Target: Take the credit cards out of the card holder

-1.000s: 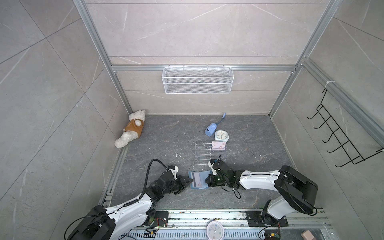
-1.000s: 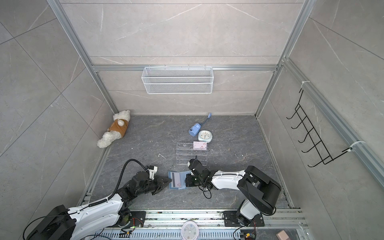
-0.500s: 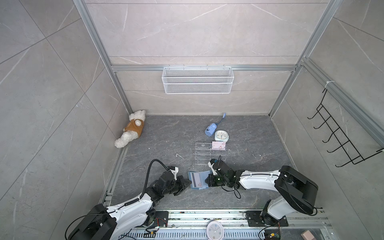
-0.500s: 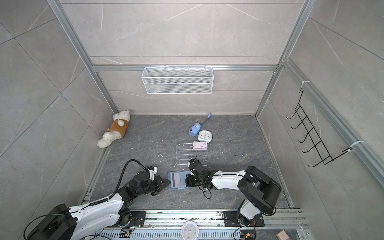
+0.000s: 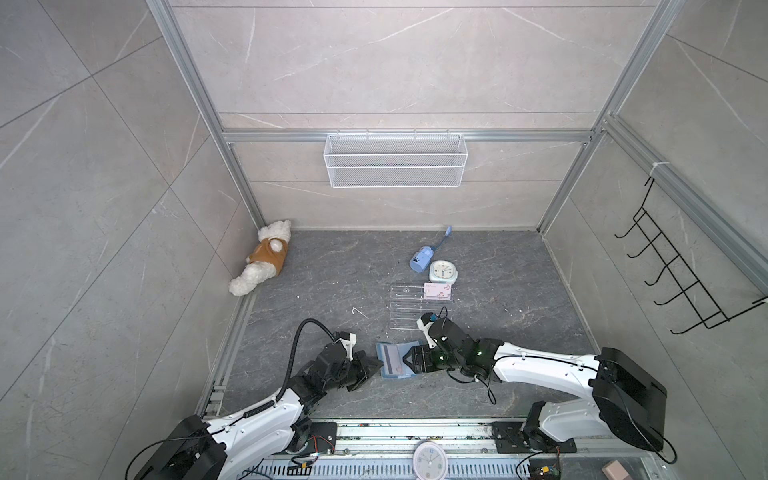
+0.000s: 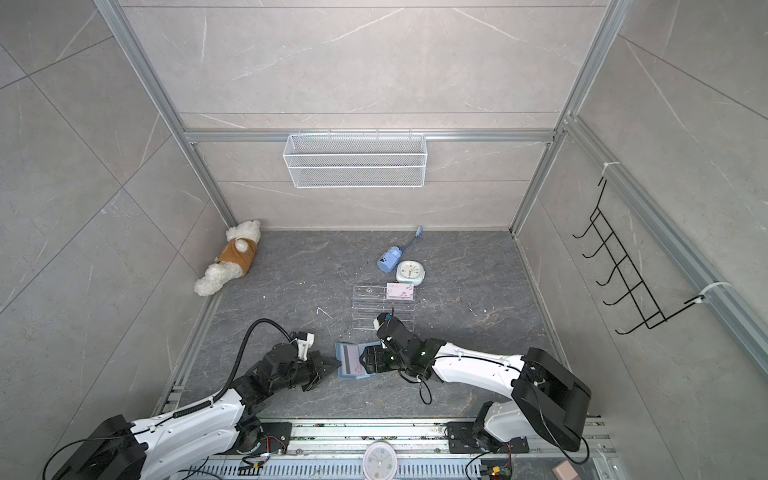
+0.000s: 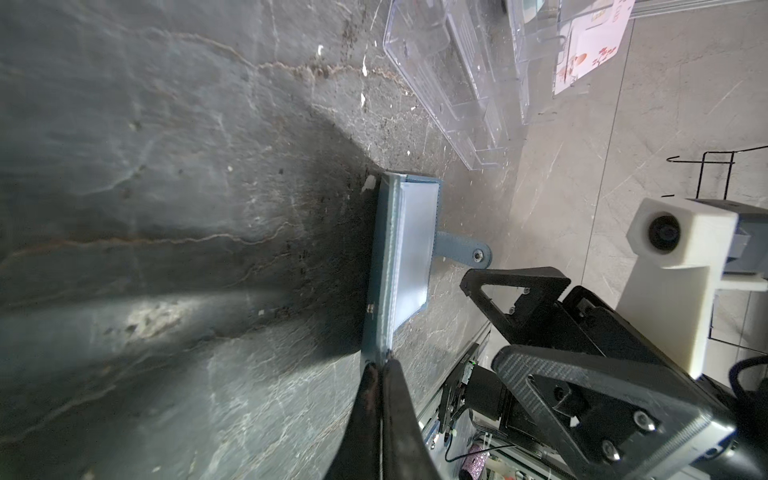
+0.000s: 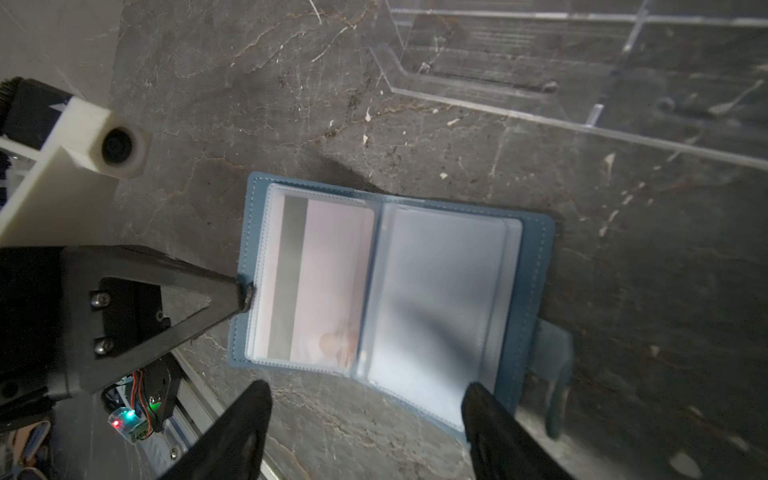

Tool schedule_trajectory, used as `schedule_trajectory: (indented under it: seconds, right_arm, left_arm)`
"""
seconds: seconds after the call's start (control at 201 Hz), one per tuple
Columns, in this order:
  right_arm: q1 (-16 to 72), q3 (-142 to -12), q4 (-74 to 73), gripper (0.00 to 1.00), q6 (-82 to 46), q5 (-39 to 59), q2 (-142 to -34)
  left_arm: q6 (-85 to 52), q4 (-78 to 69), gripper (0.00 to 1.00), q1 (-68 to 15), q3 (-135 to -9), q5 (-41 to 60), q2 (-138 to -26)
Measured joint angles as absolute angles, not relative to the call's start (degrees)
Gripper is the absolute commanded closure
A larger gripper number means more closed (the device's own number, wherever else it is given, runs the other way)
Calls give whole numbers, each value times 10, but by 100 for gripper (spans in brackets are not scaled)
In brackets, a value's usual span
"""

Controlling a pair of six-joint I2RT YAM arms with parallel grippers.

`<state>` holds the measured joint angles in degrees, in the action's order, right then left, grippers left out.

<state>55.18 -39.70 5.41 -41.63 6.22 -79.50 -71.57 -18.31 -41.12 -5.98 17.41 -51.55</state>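
The dusty-blue card holder (image 5: 394,362) (image 6: 352,362) (image 8: 536,266) lies open on the dark floor, clear sleeves up. Its left sleeve holds a pale pink credit card (image 8: 332,282) with a dark stripe. The right sleeve looks cloudy, and I cannot tell what is in it. My left gripper (image 5: 376,364) (image 6: 335,365) (image 7: 380,366) is shut on the holder's left cover edge. My right gripper (image 5: 411,360) (image 8: 365,395) is open over the holder's other half, with nothing between its fingers. Another pink card (image 5: 437,291) (image 6: 400,291) stands in the acrylic rack.
A clear acrylic tiered rack (image 5: 409,309) stands just behind the holder, with a small alarm clock (image 5: 443,272) and a blue bottle-like item (image 5: 421,258) beyond it. A plush dog (image 5: 266,262) lies at the far left wall. A wire basket (image 5: 395,160) and black hooks (image 5: 681,282) hang on the walls.
My right gripper's jaws have sprung open over the holder. My left gripper has closed on the holder's left edge and stays there.
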Motion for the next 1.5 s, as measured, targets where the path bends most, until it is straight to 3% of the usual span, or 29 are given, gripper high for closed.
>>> schedule_trajectory:
  seconds: [0.09, 0.119, 0.378, 0.418, 1.503]
  right_arm:
    - [571, -429, 88, 19, -412, 37, -810]
    - [578, -441, 99, 12, -411, 30, -818]
    - [626, -512, 173, 9, -407, -19, -883]
    - [628, -519, 182, 0, -407, -23, -892]
    - [638, -584, 217, 0, -405, -32, -967]
  left_arm:
    - [-715, -183, 100, -412, -60, 171, -515]
    - [-715, -182, 100, -412, -60, 171, -514]
    - [-715, -182, 100, -412, -60, 170, -514]
    - [-715, -182, 100, -412, -60, 170, -514]
    - [-711, -166, 100, -414, -60, 166, -497]
